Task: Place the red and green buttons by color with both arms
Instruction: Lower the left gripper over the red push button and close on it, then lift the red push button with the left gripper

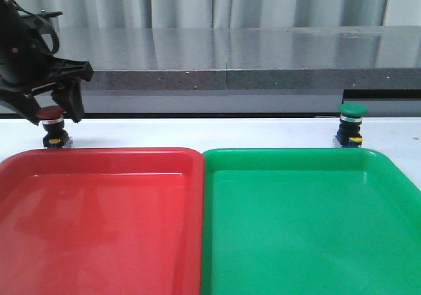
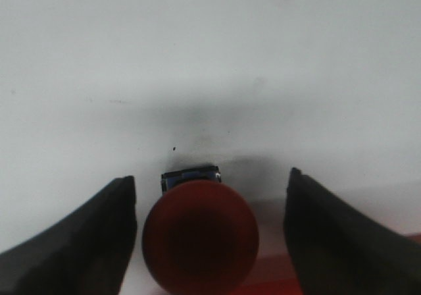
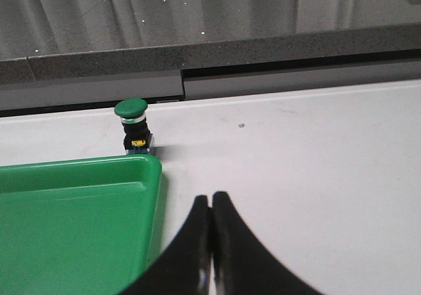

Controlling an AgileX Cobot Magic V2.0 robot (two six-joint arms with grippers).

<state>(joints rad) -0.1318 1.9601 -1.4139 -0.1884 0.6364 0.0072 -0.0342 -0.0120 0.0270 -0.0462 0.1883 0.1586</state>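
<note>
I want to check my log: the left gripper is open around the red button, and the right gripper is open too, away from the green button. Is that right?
Not quite. The right gripper is shut, fingers pressed together, as the right wrist view shows. The rest holds: the left gripper is open around the red button, and the green button stands apart.

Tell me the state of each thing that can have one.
Red button: upright on the table, between the open fingers, not gripped.
Green button: upright on the table, untouched.
Red tray: empty.
Green tray: empty.
Left pincer: open.
Right pincer: shut, holding nothing.
</note>
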